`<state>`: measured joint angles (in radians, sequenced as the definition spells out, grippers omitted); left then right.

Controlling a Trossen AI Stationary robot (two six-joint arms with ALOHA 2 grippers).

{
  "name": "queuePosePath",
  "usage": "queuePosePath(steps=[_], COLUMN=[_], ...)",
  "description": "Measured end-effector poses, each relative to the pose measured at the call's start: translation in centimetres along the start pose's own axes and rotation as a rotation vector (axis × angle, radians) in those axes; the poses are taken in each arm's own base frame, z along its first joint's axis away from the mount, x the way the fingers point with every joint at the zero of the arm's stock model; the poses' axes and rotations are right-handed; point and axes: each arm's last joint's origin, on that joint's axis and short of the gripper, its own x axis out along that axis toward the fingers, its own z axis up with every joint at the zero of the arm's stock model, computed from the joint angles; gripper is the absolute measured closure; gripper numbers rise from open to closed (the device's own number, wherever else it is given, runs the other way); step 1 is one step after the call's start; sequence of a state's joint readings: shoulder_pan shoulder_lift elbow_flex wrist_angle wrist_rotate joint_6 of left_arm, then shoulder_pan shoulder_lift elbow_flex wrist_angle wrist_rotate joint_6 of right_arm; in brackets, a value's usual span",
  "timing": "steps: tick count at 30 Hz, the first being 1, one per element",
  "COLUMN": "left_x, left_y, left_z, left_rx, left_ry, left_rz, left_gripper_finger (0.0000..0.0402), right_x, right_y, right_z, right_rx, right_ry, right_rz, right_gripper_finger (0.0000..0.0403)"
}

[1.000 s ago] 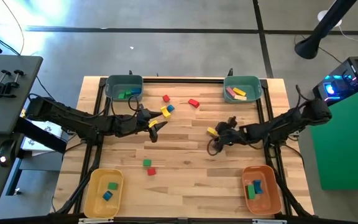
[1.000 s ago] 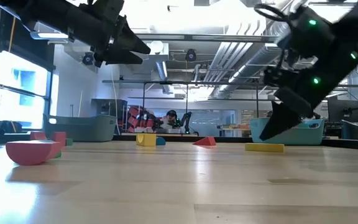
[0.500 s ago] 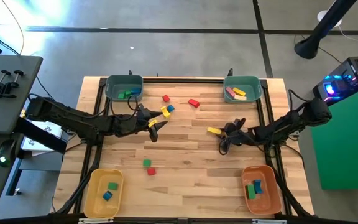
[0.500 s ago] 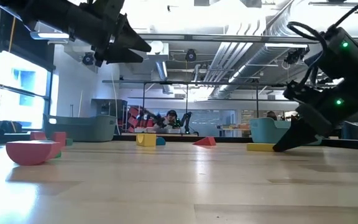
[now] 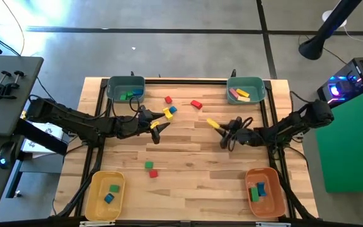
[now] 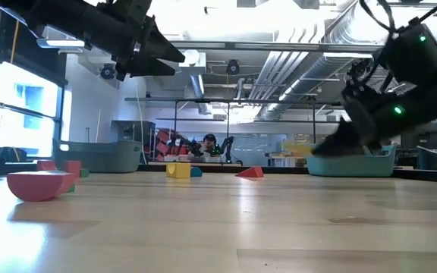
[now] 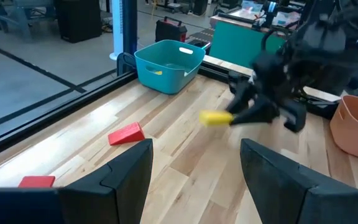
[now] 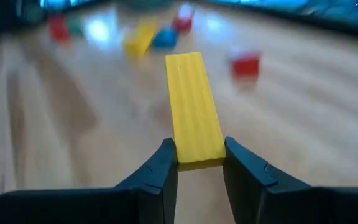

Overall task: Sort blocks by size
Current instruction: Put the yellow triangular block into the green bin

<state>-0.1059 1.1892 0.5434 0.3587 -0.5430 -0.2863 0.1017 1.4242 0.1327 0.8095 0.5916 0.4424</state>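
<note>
So the right gripper has its two dark fingers clamped on one end of a flat yellow wooden bar. The bar is long and thin with a faint lengthwise grain, sticks straight out past the fingertips, and in the high view it's lifted over the middle-right of the light wooden slatted table. From the left wrist view you can see it off the surface, just a yellow stub poking out of the dark gripper.

Left gripper hangs above the table left of centre, fingers spread wide with nothing between them.

Rest of the blocks: a yellow and blue pair plus a small red cube near the far edge, a red wedge a bit right of those, and a green cube with a red cube touching or nearly so toward the near side.

Bins sit in all four corners: teal tub far left, teal tub far right, yellow bin near left, orange bin near right, each with a few blocks in it. A dark rail frames the table edges. The widest bare patch of wood is the centre and near-middle strip, between the two near bins.
</note>
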Motion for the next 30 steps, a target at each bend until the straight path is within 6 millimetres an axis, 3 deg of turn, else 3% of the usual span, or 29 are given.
queuePosePath(steps=[3,5,9,12,16,20,24,30], left_x=[0.0,0.0,0.0,0.0,0.0,0.0,0.0,0.0], left_y=[0.0,0.0,0.0,0.0,0.0,0.0,0.0,0.0], left_z=[0.0,0.0,0.1,0.0,0.0,0.0,0.0,0.0], left_rx=[-0.001,-0.001,-0.002,-0.002,0.000,0.000,0.000,0.009], left_ry=[-0.001,-0.003,-0.005,-0.005,-0.002,-0.002,0.000,0.001], left_rz=[0.000,0.000,0.001,0.002,0.002,0.001,-0.004,-0.006], left_gripper_finger=[0.0172,0.0172,0.0172,0.0172,0.0172,0.0172,0.0172,0.0172], right_x=[0.7,1.4,1.8,0.8,-0.6,-0.1,2.3,5.6], right_y=[0.0,-0.4,-2.0,-4.3,-7.2,-11.1,-14.6,-17.3], right_z=[3.0,5.2,11.7,15.8,20.4,21.1,19.5,16.8], right_rx=[0.071,0.062,0.017,-0.020,0.032,0.133,0.205,0.200], right_ry=[-0.091,-0.062,0.173,0.403,0.559,0.735,0.878,1.025], right_rz=[-0.043,-0.097,-0.278,-0.469,-0.592,-0.653,-0.620,-0.608], right_gripper_finger=[0.0308,0.0308,0.0308,0.0308,0.0308,0.0308,0.0308,0.0308])
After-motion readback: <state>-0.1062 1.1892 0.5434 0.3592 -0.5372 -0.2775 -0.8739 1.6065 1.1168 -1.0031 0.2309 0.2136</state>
